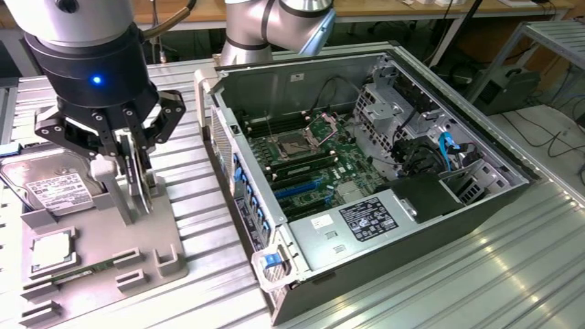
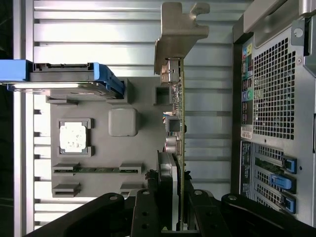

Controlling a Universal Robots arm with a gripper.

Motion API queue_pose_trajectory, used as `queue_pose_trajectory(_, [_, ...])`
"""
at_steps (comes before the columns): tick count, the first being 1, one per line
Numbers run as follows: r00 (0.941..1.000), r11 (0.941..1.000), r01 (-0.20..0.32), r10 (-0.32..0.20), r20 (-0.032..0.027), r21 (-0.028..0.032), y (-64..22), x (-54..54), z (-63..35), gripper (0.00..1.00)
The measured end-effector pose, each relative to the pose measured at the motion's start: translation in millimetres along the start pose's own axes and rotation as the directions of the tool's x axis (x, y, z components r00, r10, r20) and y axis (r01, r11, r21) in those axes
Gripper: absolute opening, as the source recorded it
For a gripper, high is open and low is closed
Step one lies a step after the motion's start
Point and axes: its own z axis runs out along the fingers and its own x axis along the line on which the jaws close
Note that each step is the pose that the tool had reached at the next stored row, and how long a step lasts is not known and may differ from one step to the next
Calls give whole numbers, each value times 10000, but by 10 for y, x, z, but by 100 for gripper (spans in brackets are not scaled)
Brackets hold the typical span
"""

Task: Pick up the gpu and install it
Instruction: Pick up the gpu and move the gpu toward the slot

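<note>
Ribbed aluminium worktop (image 1: 205, 288) carries a grey moulded parts tray (image 1: 160, 236) and a dark computer tower (image 1: 366, 171) lying open on its side. The black gripper (image 1: 128, 154) stands over the tray's edge nearest the tower. Its fingers (image 2: 165, 170) are clenched on the gpu (image 2: 180, 113), a thin dark card with a silver bracket, held on edge. A bare strip of worktop separates tray and tower. Whether the card's lower edge clears the tray cannot be told.

Robotics lab, test-cell setup. My arm (image 1: 92, 62) and tool (image 1: 134, 175) hang over a ribbed aluminium tabletop (image 1: 412, 288) carrying an open PC case (image 1: 366, 171) and a grey parts jig (image 1: 137, 253). Behind: wooden benches (image 1: 412, 10), metal rack (image 1: 557, 34), loose floor cables (image 1: 549, 137).
</note>
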Motion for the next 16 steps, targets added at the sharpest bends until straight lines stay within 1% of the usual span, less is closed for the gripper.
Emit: queue_pose_trajectory(16, [10000, 10000, 0, 0, 1, -1, 5, 0, -99, 28])
